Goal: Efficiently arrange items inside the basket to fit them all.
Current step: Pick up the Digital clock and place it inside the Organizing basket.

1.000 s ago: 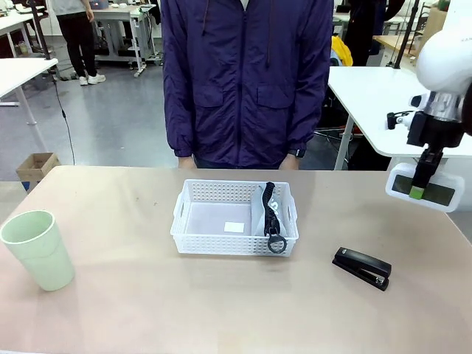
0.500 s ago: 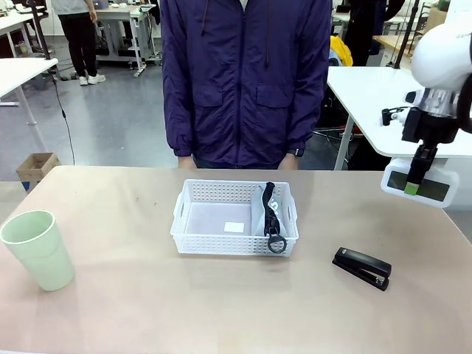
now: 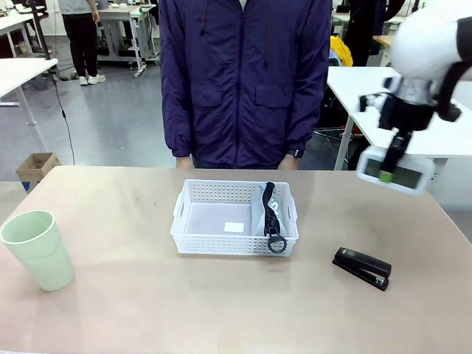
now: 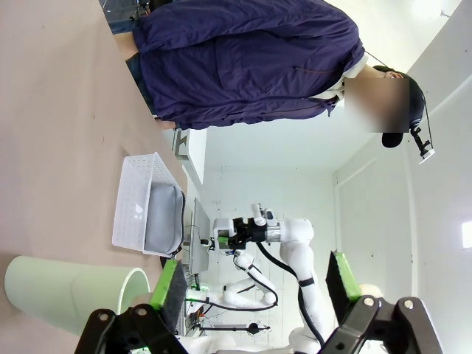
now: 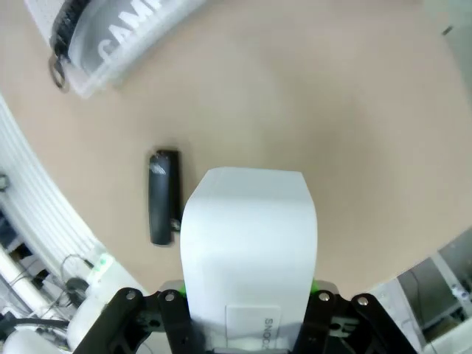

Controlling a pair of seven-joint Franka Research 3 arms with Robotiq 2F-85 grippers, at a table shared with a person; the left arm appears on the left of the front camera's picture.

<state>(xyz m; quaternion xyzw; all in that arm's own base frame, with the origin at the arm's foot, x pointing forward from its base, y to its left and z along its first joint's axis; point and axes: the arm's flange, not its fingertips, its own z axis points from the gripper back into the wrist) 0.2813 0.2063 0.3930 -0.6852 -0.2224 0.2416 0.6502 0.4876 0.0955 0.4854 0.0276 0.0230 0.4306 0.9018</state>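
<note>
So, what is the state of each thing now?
White rectangular box: lifted, held by right gripper.
Right gripper: shut on box.
Left gripper: open, empty.
White perforated plastic basket: holding pouch.
Grey pouch with black strap: on edge in basket.
Black stapler: closed, on table.
Pale green plastic cup: upright, on table.

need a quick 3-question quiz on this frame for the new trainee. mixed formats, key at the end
1. Fill in: on the table, to the right of the basket, lies the black ___.
2. Multiple choice: the right gripper is A) open and empty, B) shut on the white box, held in the air, C) resting on the table.
3. True or false: the grey pouch is inside the basket.

Key:
1. stapler
2. B
3. true
</note>
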